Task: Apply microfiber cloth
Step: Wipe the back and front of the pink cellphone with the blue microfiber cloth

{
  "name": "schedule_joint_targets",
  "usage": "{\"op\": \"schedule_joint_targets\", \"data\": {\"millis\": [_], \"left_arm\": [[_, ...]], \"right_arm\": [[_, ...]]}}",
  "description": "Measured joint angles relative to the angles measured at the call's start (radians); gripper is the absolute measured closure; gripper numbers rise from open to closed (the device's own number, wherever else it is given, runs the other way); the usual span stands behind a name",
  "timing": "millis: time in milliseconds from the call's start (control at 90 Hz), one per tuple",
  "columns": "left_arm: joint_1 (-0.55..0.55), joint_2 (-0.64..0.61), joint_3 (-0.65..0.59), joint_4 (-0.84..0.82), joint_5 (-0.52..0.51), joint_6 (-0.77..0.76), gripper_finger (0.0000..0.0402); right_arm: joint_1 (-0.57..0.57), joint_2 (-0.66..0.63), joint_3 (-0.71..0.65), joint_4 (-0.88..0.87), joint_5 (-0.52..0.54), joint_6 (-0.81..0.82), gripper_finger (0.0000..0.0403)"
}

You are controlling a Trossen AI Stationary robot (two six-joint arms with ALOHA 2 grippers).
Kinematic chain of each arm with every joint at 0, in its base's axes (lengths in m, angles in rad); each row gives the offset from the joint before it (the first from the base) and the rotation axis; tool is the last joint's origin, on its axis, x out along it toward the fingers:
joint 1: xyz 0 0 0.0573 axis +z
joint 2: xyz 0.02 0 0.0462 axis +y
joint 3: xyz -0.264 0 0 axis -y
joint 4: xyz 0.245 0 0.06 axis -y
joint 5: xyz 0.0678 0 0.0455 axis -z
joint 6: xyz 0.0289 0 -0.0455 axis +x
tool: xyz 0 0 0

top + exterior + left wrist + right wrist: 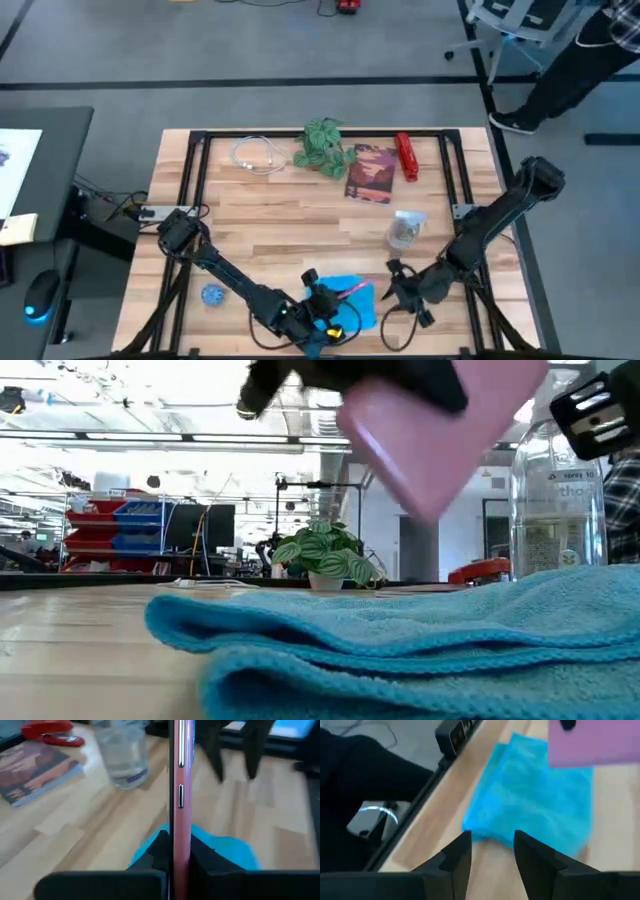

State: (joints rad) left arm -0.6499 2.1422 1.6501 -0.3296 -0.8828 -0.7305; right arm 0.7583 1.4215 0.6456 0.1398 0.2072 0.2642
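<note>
- Your left end effector (322, 300) is clamped on a pink phone (180, 795), gripping it edge-on between both fingers (155, 852), above the microfiber cloth (350, 300).
- The microfiber cloth lies rumpled on the desk (300, 215) near its front edge, between the two arms; in the low view it fills the foreground (420, 640).
- Your right end effector (400, 285) sits just beside the cloth's right edge, fingers (457, 855) parted with nothing between them, pointing at the cloth (535, 795).
- Further back you have a clear glass jar (405, 230), a book (370, 173), a red stapler (406, 157), a potted plant (322, 145) and a white cable (256, 156).
- A small blue ball (212, 295) rests left of the cloth.
</note>
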Motion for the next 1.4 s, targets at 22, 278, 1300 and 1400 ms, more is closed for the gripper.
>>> {"op": "schedule_joint_targets", "data": {"millis": [22,278,1300,1400], "left_arm": [[-0.006,0.0,0.0,-0.006,0.015,-0.014,0.0397],[-0.038,0.0,0.0,-0.331,0.096,-0.401,0.0398],[0.097,-0.018,0.039,-0.501,0.306,-0.476,0.0397],[0.096,-0.013,0.024,-0.482,0.383,-0.488,0.0397]], "right_arm": [[0.001,0.019,0.0,0.026,0.0,0.0,0.0256],[-0.054,0.126,0.001,-0.028,0.002,0.096,0.0206],[-0.162,0.401,0.002,0.436,0.201,0.18,0.0397],[-0.151,0.398,0.002,0.44,0.225,0.176,0.0401]]}}
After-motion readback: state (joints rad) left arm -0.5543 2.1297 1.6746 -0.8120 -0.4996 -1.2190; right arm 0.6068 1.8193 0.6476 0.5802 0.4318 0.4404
